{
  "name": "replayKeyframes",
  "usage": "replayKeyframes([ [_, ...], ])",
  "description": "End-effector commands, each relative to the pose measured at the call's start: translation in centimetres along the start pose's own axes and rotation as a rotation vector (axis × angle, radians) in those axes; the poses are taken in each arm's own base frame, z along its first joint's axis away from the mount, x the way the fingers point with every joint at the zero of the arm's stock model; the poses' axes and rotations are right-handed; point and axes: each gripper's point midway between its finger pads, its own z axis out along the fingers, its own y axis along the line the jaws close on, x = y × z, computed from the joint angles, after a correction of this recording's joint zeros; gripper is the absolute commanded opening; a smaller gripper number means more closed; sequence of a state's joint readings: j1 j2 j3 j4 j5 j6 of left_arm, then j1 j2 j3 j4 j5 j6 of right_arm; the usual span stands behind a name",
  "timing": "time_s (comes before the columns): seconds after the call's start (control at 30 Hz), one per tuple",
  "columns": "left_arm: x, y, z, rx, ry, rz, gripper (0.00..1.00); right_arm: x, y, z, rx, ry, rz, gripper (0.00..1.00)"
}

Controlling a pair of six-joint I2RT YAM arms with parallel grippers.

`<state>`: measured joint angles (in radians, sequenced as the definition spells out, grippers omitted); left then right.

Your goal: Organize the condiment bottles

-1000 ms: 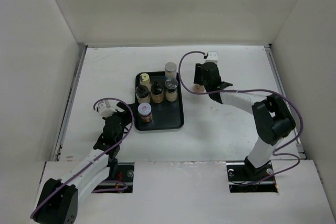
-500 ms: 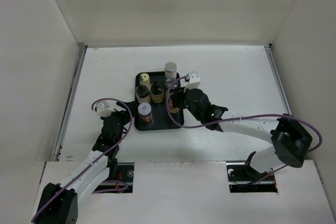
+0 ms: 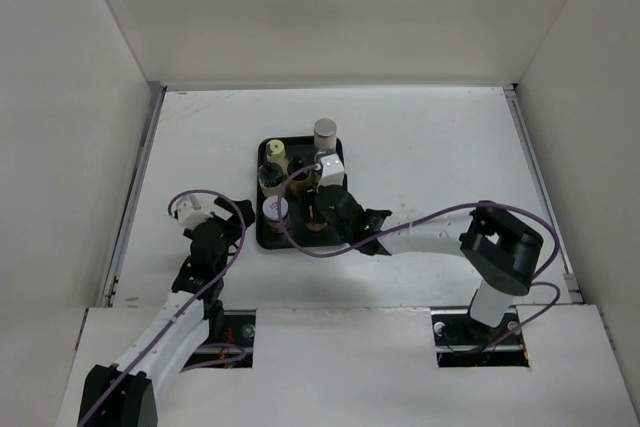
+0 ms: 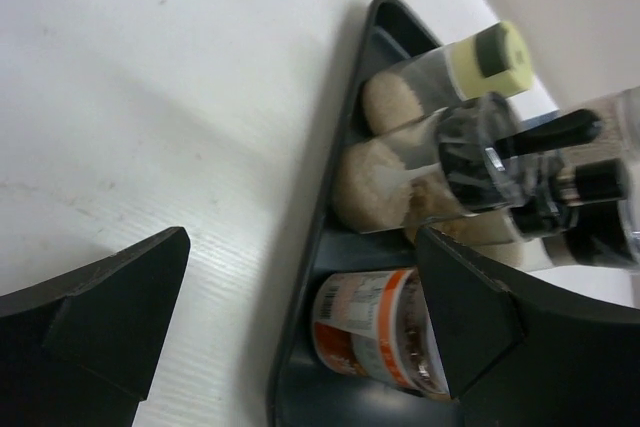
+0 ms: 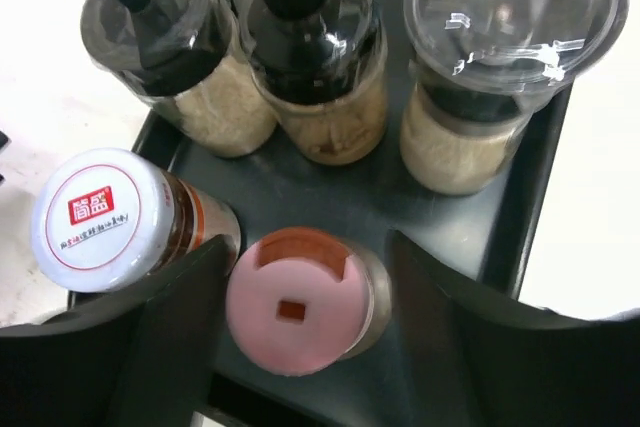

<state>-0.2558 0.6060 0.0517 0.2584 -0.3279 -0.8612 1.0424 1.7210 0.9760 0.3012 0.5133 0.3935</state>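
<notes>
Several condiment bottles stand on the black tray (image 3: 262, 239). My right gripper (image 5: 308, 269) hangs over the tray's front part, open, its fingers on either side of a pink-capped jar (image 5: 300, 315) that stands on the tray floor, with a gap on the right side. A white-capped jar (image 5: 95, 217) stands just left of it. Behind are two black-capped bottles (image 5: 310, 57) and a clear-lidded jar (image 5: 500, 57). My left gripper (image 4: 302, 239) is open wide at the tray's left edge, the orange-labelled jar (image 4: 375, 332) ahead of it and untouched.
The tray (image 4: 320, 217) lies mid-table with white tabletop all around it. White walls close in the back and both sides. My right arm (image 3: 430, 232) stretches across the table from the right, over the tray's near right corner.
My right arm swung from right of the tray to over its front, bringing the pink-capped jar, and its jaws widened. My left gripper opened and drew back slightly from the white-capped jar.
</notes>
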Motion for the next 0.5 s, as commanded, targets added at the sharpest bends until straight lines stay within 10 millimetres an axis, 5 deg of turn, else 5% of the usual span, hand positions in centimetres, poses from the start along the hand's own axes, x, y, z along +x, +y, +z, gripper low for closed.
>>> replayKeyframes([
  [0.0, -0.3, -0.1, 0.2, -0.017, 0.01, -0.008, 1.0, -1.7, 1.4, 0.0, 0.008, -0.066, 0.014, 0.79],
  [0.07, -0.4, 0.1, 0.3, -0.035, 0.016, -0.012, 1.0, -3.1, 1.4, -1.1, 0.018, -0.106, 0.008, 1.0],
  [0.27, -0.9, -0.1, 0.2, -0.072, 0.036, -0.004, 1.0, -8.3, -0.9, -5.8, 0.048, -0.232, 0.054, 1.0],
  [0.37, -1.6, 0.3, 0.0, -0.12, 0.047, 0.013, 1.0, -9.8, -3.8, -9.1, 0.088, -0.297, 0.096, 1.0],
  [0.47, -1.9, 0.8, -0.1, -0.15, 0.042, 0.016, 1.0, -10.1, -9.0, -11.3, 0.186, -0.348, 0.159, 1.0],
])
